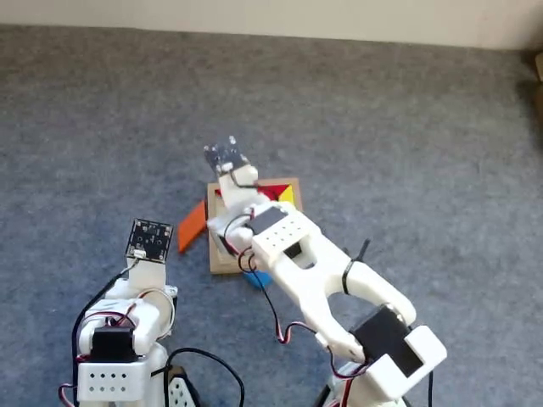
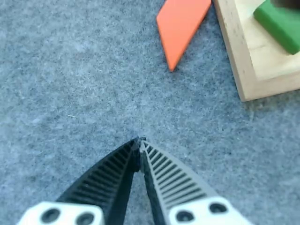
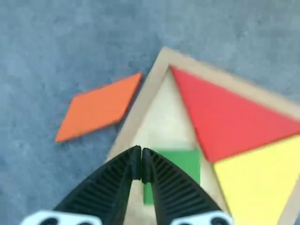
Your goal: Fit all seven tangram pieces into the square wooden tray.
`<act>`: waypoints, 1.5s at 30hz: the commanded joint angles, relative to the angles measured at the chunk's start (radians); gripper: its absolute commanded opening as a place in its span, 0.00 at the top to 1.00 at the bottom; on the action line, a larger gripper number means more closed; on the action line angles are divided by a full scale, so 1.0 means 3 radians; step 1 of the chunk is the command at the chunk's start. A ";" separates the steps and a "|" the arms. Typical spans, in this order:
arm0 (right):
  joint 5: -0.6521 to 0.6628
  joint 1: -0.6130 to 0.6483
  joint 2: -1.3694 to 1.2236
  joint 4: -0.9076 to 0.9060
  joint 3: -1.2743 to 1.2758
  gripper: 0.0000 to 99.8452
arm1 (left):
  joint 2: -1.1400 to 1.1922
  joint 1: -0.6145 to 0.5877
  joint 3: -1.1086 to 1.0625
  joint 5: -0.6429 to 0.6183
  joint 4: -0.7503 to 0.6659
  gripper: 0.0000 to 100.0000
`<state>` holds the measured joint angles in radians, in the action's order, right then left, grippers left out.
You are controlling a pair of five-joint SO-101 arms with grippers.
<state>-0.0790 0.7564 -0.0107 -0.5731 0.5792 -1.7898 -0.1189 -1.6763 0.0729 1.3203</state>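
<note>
On a grey carpeted table point(image 1: 407, 127), one tray point(image 3: 140, 101) holds three pieces, red point(image 3: 225, 115), yellow point(image 3: 255, 180), green point(image 3: 185, 161); orange point(image 3: 98, 108) lies left, blue point(image 1: 259, 278) near; left fingers point(image 2: 115, 180) and right fingers point(image 3: 178, 187) closed, empty.

The left gripper point(image 2: 140, 141) is being held over a grey carpet point(image 2: 70, 93), its ribbed fingers point(image 2: 112, 176) being pressed together at the tips with nothing between them. Taking twelve o'clock as the way the fingers point, an orange piece point(image 2: 180, 26) is being shown flat at one o'clock, just beside the outer wall of a wooden tray point(image 2: 243, 65) at two o'clock. A green piece point(image 2: 281, 23) is lying inside that tray.
</note>
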 commanded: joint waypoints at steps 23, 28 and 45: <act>0.1304 -0.0555 -0.0013 -0.0928 -0.0008 1.00 | -0.0090 -0.0038 -0.0069 -0.0010 0.0020 0.99; 0.1289 -0.0627 0.0785 -0.0995 0.0079 1.00 | -0.0090 -0.0038 -0.0069 -0.0010 0.0020 0.99; 0.0762 -0.1302 0.1358 -0.1583 0.0269 0.74 | -0.0090 -0.0038 -0.0069 -0.0010 0.0020 0.99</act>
<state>0.1573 0.3821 0.3759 -1.0180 0.6651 -1.7898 -0.1189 -1.6763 0.0729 1.3203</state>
